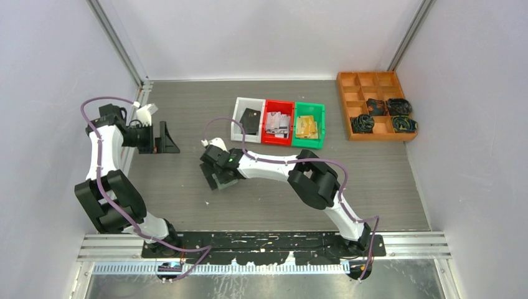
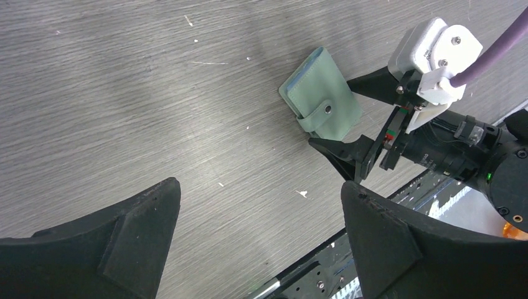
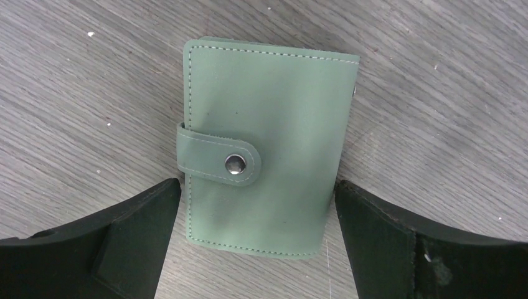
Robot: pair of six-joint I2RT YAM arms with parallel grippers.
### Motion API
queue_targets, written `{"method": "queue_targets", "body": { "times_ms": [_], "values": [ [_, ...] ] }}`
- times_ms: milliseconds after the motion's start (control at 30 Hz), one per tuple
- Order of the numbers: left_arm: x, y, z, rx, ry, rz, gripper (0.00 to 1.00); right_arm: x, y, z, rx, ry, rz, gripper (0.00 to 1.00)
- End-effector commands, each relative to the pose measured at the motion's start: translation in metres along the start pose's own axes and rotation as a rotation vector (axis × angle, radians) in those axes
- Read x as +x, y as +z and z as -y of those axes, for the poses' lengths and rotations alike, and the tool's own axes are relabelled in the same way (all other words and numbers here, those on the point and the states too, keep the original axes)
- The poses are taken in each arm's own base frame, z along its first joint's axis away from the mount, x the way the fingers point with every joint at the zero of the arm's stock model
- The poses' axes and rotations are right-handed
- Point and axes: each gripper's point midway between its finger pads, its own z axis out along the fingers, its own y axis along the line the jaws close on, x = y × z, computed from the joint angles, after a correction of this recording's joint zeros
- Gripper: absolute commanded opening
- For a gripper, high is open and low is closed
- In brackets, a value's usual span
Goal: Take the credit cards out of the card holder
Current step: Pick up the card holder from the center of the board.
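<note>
The pale green card holder (image 3: 268, 124) lies flat on the table, folded, with its tab snapped shut over the front. Whatever it holds is hidden. My right gripper (image 3: 256, 184) is open and low over it, one finger on each side of its near end, neither visibly touching it. In the left wrist view the card holder (image 2: 320, 93) lies between the right gripper's fingers (image 2: 339, 156). My left gripper (image 2: 258, 187) hangs open and empty above the table's left side (image 1: 167, 140). Credit cards lie in three bins: black (image 1: 251, 120), silver (image 1: 278, 123) and gold (image 1: 307, 127).
The white bin (image 1: 239, 118), red bin (image 1: 269, 132) and green bin (image 1: 319, 128) stand in a row at mid-back. An orange divided tray (image 1: 358, 84) with black coiled cables (image 1: 363, 124) is at the back right. Walls close in both sides.
</note>
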Motion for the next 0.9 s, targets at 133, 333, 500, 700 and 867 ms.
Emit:
{"method": "queue_targets", "body": {
  "times_ms": [133, 333, 500, 700, 867],
  "values": [
    [-0.012, -0.012, 0.017, 0.048, 0.008, 0.049, 1.0, 0.004, 0.004, -0.003, -0.021, 0.006, 0.006, 0.96],
    [-0.014, -0.01, 0.02, 0.064, -0.027, 0.055, 1.0, -0.007, -0.01, -0.003, -0.034, 0.021, 0.051, 0.72],
    [-0.011, -0.002, 0.031, 0.079, -0.021, 0.04, 1.0, -0.03, -0.034, -0.008, -0.092, 0.029, 0.154, 0.69],
    [-0.012, 0.004, 0.052, 0.147, -0.073, 0.042, 1.0, -0.067, -0.072, -0.015, -0.166, 0.043, 0.313, 0.72],
    [-0.021, 0.001, 0.069, 0.214, -0.149, 0.075, 1.0, -0.102, -0.115, -0.026, -0.258, 0.082, 0.445, 0.73]
  ]
}}
